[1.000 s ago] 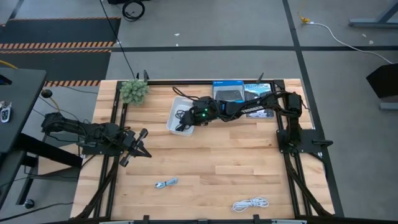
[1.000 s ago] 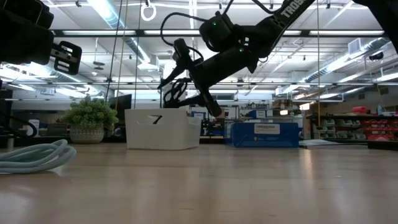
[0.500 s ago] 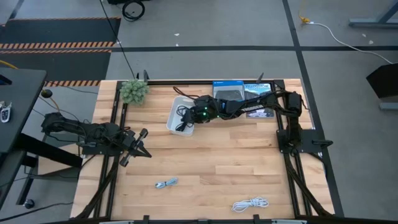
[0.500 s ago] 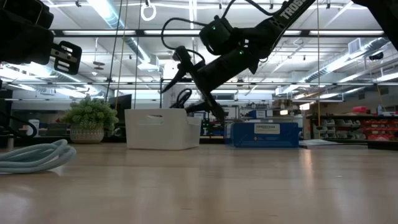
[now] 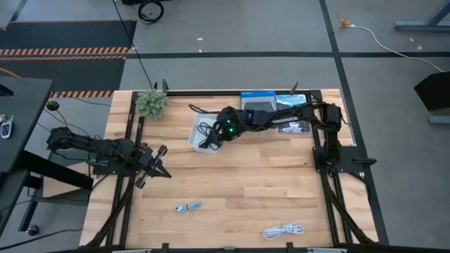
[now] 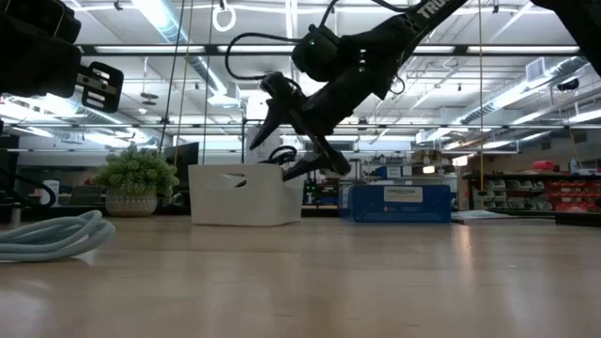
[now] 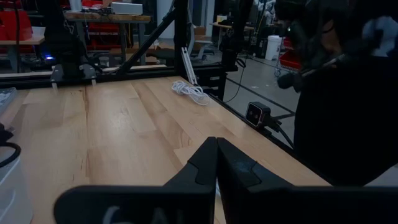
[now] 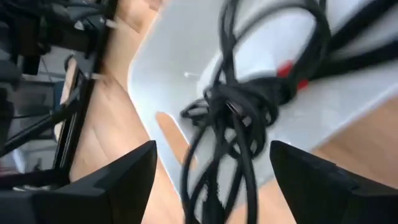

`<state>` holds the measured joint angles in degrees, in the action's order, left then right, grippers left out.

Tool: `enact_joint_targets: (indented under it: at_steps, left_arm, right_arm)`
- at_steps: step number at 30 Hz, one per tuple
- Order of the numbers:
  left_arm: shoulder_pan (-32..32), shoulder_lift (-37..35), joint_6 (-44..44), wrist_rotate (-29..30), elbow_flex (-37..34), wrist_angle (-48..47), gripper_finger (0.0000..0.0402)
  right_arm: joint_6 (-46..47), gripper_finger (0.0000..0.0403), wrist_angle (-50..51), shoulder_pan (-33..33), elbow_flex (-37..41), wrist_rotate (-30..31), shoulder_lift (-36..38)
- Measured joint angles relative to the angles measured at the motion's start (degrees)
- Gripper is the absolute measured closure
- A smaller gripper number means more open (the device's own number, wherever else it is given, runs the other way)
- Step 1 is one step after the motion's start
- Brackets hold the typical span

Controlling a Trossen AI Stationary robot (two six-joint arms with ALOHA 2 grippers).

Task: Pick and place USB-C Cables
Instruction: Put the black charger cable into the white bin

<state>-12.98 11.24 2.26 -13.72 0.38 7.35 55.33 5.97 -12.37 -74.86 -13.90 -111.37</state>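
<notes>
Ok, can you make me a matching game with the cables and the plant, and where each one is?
Things:
1. black cables
2. pale blue cable
3. white cable
4. green plant

Places:
A. at a table corner, near the bin
B. in the white bin
C. on the wood near the right arm's side, front edge
D. on the wood, front middle

Pairs: 1-B, 2-D, 3-C, 4-A
</notes>
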Motion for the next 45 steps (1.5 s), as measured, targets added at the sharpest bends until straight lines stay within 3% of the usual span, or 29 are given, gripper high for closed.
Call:
enact_joint_targets:
  at_steps: [7, 12, 17, 23, 29, 32, 38, 45]
  left_arm:
    - [0.00, -0.01, 0.00, -0.01, -0.01, 0.00, 0.0390]
    - [0.01, -0.01, 0.00, 0.00, 0.00, 0.00, 0.0390]
    - [0.01, -0.01, 0.02, 0.00, -0.02, 0.00, 0.0390]
    - [0.00, -0.01, 0.00, -0.01, -0.01, -0.07, 0.0390]
    - [0.01, -0.01, 0.02, 0.00, 0.00, -0.04, 0.0390]
    - [0.01, -0.01, 0.00, 0.00, -0.02, -0.04, 0.0390]
    - [-0.01, -0.01, 0.00, 0.00, 0.00, -0.05, 0.0390]
    - [0.00, 0.65, 0.00, -0.01, -0.02, 0.15, 0.0390]
  right_arm:
    - [-4.28, 0.0091, -1.56, 0.03, -2.33, 5.00, 0.00]
    - [-2.63, 0.0091, -7.00, 0.14, -2.38, 0.50, -0.04]
    - [-5.78, 0.0092, -6.32, -0.87, -2.29, -2.45, 0.83]
    - [-24.05, 0.0092, -11.69, -1.52, -2.35, -5.49, 1.33]
    - [-44.94, 0.0094, -10.07, -1.31, -2.29, -0.98, 0.73]
    - [-52.83, 0.0104, -7.56, -0.85, -2.38, 4.45, -0.04]
    - [-59.60, 0.0130, -5.83, -0.97, -2.44, 8.74, -4.16]
    - [-57.88, 0.0144, -3.14, -0.95, -2.51, 9.37, -6.64]
